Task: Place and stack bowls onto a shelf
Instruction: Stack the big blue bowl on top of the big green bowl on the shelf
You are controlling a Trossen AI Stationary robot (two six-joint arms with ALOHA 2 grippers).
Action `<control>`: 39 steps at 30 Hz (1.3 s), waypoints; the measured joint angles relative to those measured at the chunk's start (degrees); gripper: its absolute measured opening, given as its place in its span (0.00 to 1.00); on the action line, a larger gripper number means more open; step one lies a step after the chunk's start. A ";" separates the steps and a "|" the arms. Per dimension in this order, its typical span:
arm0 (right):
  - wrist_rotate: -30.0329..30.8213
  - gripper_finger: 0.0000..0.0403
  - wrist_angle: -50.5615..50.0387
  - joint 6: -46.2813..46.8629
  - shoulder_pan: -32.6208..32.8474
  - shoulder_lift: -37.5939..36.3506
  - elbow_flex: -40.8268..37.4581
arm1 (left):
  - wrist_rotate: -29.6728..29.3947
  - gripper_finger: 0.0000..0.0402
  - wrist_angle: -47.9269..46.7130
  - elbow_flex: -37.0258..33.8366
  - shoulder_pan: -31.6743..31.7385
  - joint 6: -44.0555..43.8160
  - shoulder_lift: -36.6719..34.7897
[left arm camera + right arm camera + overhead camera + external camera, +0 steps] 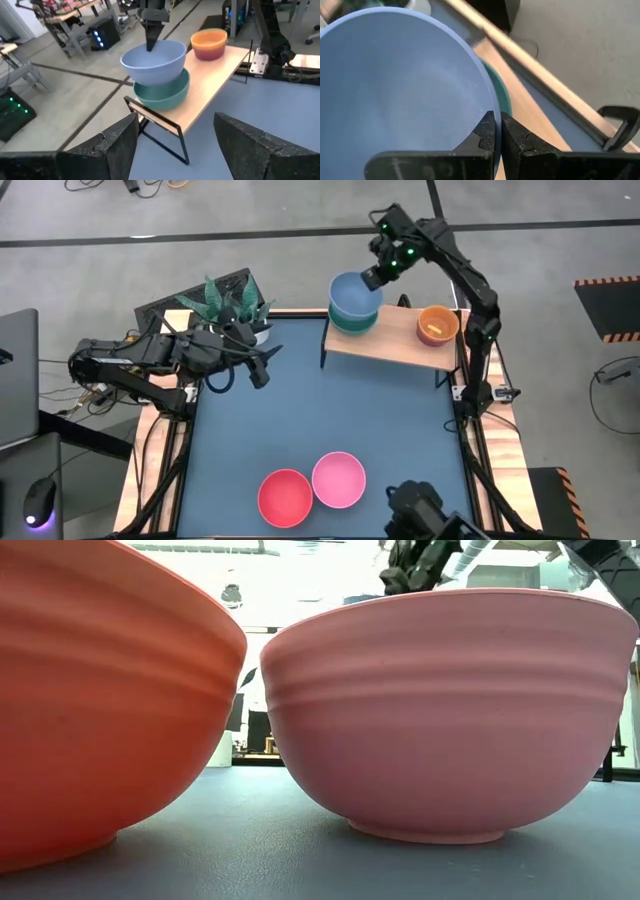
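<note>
The blue bowl [355, 293] sits with its lower part inside the dark green bowl [352, 322] at the left end of the light wood shelf [395, 345]. In the left wrist view the blue bowl [152, 62] stands high in the green bowl [162, 95]. A small orange bowl [437, 325] stands on the shelf's right end. My right gripper [376, 277] is shut on the blue bowl. My left gripper [255, 365] hangs open over the table's far left, fingers spread [175, 145]. The red bowl [285, 497] and pink bowl [338, 479] rest on their bases near the table's near edge. My right gripper pinches the blue bowl's rim [487, 107] on its far right side, one finger [485, 132] inside the bowl and one outside. The fingers come from above, pointing down. The bowl's underside is down in the dark green bowl, roughly upright.
A potted plant [230, 305] stands at the table's far left corner beside my left arm. Wooden side rails [160, 470] run along the table. The middle of the blue table top [330, 410] lies between the shelf and the two near bowls, which fill the low view [450, 710].
</note>
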 joint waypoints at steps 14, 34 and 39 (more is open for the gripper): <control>-0.01 0.07 -1.72 -1.92 -0.54 2.68 0.05 | -0.09 0.61 -1.91 0.00 0.00 -2.42 0.00; -0.06 0.16 -1.51 -4.31 0.40 2.85 -0.91 | -0.09 0.61 -1.87 0.00 0.02 -2.59 0.02; -0.08 0.17 -1.46 -6.82 1.62 2.85 -0.91 | 0.04 0.61 -1.86 0.00 0.02 -2.59 0.00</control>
